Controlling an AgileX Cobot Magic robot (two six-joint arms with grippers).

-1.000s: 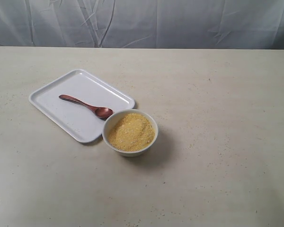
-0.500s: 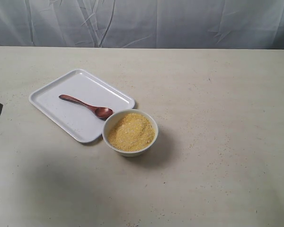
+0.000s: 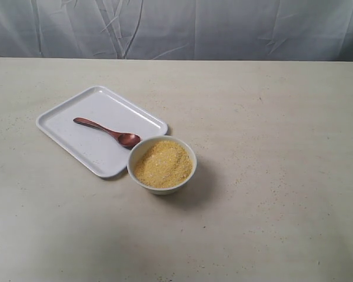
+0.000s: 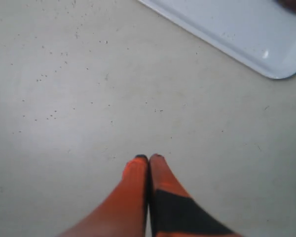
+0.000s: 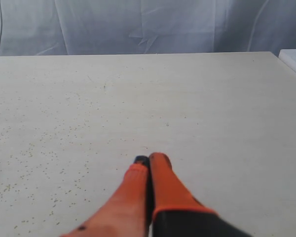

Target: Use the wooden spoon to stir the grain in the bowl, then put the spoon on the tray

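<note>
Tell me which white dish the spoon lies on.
The flat rectangular tray; the spoon lies on it, while the round bowl holds only grain.

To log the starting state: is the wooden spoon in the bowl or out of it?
Out. The wooden spoon lies flat on the tray, beside the bowl; only grain fills the bowl.

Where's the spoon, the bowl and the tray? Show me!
spoon (image 3: 103,128), exterior view, middle of its handle.
bowl (image 3: 163,189), exterior view, its white front wall.
tray (image 3: 100,108), exterior view, bare patch behind the spoon.
</note>
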